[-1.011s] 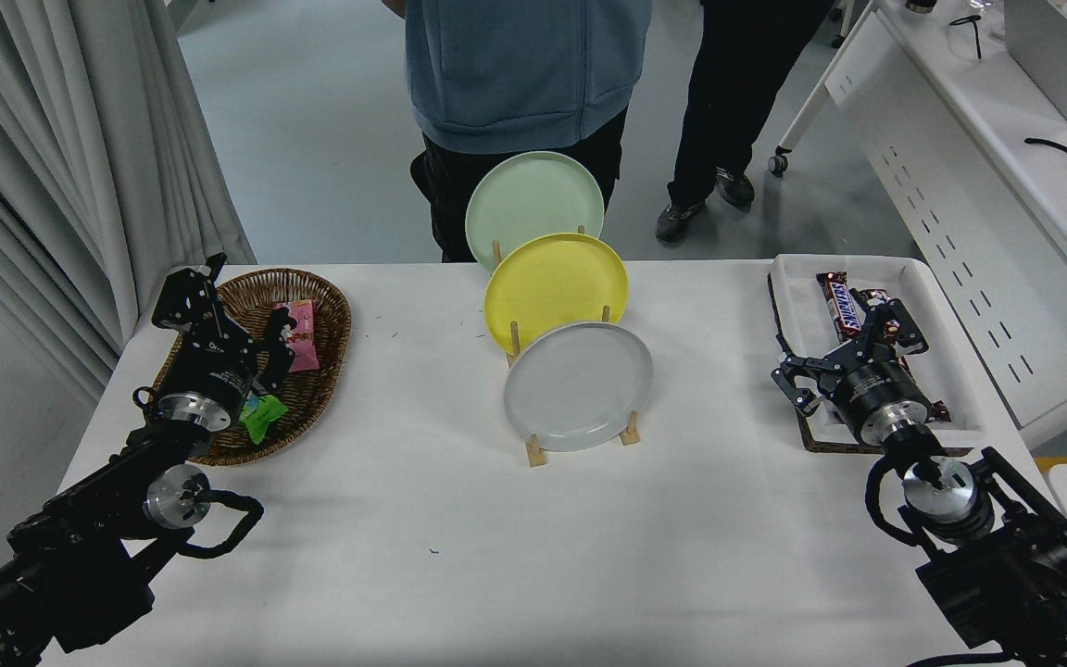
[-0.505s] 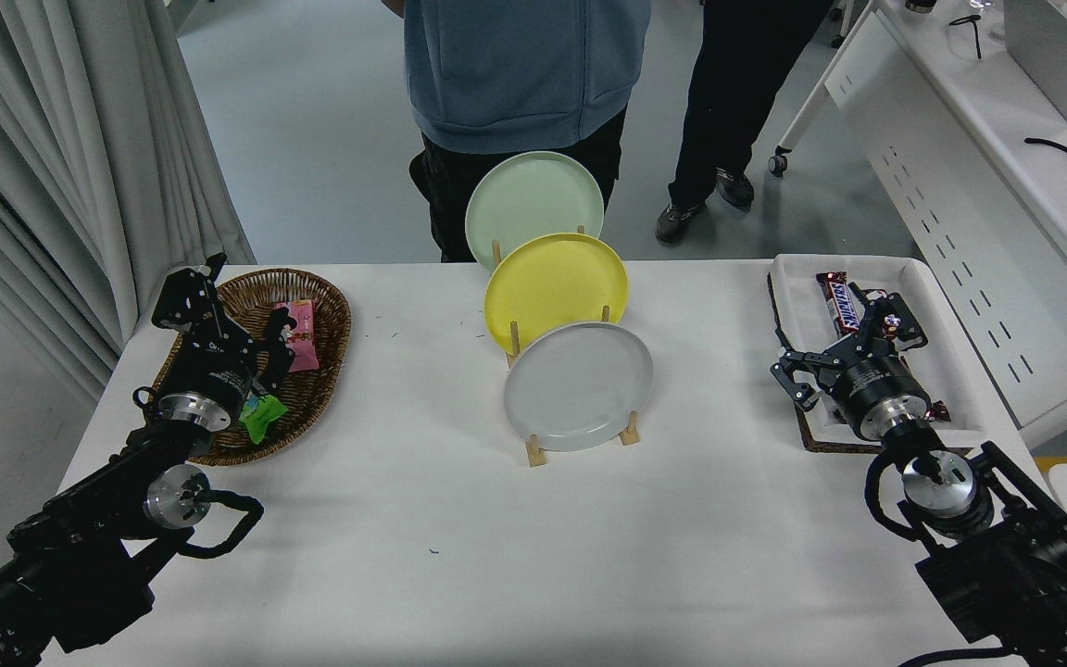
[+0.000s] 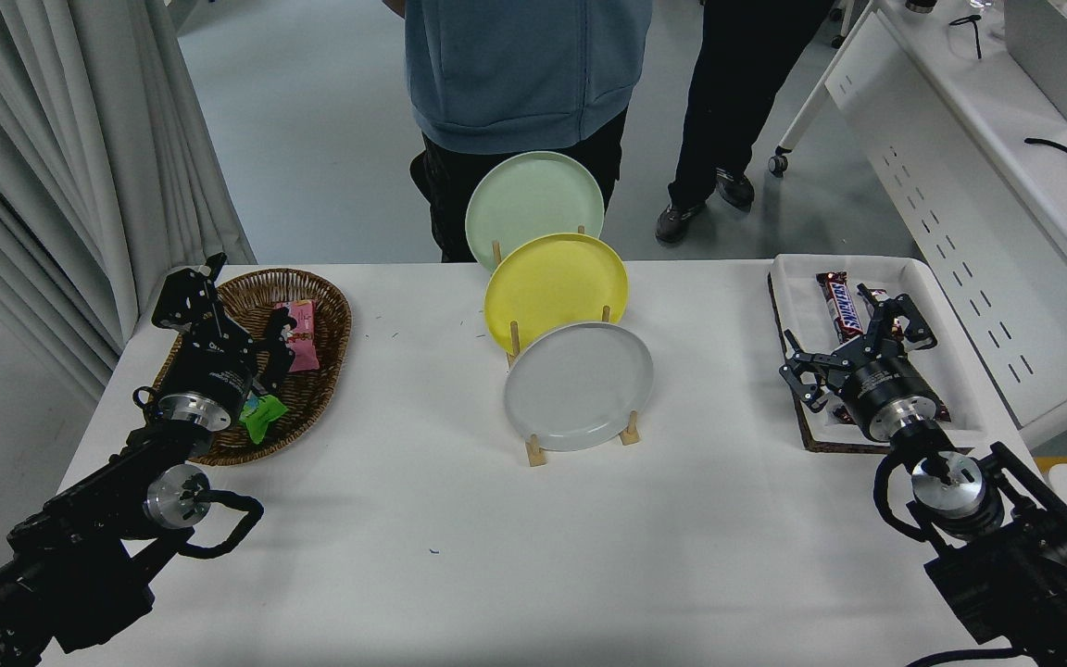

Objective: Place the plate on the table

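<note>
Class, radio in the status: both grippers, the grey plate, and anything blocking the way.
Left gripper open, parked over wicker basket. Right gripper open, empty, over white tray. Grey plate in wooden rack, untouched. Path clear.

Three plates [image 3: 579, 386] in one rack [image 3: 533, 452] — one basket [image 3: 322, 380], one tray [image 3: 955, 366], two people [image 3: 524, 65].

Light-grey plate [image 3: 578, 385] stands tilted in a rack on the table [image 3: 422, 482].

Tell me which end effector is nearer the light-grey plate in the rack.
The right end effector, over the white tray to the plate's right, looks slightly nearer. The left end effector sits over the wicker basket, further off to its left.
</note>
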Controlling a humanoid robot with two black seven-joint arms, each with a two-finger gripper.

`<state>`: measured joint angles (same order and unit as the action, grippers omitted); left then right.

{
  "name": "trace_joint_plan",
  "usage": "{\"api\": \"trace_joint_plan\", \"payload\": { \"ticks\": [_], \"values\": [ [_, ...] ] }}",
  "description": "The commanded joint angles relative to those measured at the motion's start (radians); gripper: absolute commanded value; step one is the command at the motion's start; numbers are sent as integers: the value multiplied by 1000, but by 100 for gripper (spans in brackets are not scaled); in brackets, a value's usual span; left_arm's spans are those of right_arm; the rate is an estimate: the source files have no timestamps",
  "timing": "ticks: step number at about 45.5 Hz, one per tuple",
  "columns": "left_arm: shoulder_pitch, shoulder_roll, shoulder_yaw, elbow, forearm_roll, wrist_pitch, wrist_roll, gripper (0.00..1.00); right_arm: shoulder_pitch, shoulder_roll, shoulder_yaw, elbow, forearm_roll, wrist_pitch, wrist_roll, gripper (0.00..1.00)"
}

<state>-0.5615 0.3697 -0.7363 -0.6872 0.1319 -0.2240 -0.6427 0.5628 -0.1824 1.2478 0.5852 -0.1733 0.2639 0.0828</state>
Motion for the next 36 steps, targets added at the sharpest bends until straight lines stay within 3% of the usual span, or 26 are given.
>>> {"api": "trace_joint_plan", "payload": {
  "ticks": [1, 9, 18, 36],
  "values": [
    [0, 0, 0, 0, 0, 0, 0, 100, 55, -95, -83, -4, 32, -54, 0, 99],
    [0, 0, 0, 0, 0, 0, 0, 100, 134, -170, -335, -11, 138, -144, 0, 99],
    [0, 0, 0, 0, 0, 0, 0, 100, 229, -324, -568, -25, 141, -204, 0, 99],
    [0, 0, 0, 0, 0, 0, 0, 100, 390, -402, -981, -12, 136, -189, -2, 99]
  ]
}}
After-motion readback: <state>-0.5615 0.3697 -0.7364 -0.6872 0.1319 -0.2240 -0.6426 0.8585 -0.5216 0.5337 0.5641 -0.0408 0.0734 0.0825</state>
